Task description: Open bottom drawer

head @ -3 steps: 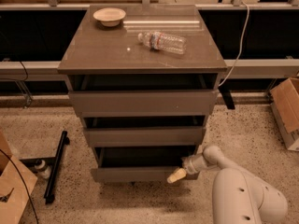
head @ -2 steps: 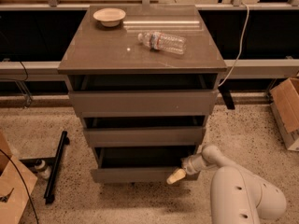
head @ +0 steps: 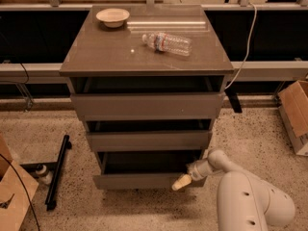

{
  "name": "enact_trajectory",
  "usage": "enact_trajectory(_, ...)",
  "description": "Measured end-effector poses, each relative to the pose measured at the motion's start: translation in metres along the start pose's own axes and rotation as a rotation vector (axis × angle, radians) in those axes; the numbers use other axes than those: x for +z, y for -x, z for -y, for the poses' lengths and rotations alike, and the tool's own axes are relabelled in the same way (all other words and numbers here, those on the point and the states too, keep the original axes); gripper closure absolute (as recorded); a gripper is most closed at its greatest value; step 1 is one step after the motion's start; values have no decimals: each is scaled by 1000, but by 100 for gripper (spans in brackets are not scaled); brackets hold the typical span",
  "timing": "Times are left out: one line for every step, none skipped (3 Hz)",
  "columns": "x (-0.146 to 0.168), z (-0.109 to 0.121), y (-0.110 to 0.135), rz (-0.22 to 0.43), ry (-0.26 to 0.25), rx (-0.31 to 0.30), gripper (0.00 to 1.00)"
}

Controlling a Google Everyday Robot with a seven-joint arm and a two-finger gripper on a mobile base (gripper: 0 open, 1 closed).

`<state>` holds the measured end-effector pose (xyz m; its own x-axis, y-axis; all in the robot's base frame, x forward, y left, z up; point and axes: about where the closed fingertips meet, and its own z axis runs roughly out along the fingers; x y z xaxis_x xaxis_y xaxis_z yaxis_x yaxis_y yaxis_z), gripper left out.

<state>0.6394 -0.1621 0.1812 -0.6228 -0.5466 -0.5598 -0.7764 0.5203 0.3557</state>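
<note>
The grey-brown cabinet has three drawers, all pulled out a little. The bottom drawer is the lowest and narrowest front; a dark gap shows above it. My gripper is at the right end of that drawer front, its cream-coloured tip against the front's upper edge. My white arm comes in from the lower right.
A bowl and a lying plastic bottle are on the cabinet top. A black bar lies on the floor at the left. Cardboard boxes stand at the right and lower left. A cable hangs at the right.
</note>
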Motion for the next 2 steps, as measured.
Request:
enact_trajectory(1,-1,1,-19,-2,-8,0)
enact_trajectory(0,-12,-16,-86,-3,7,17)
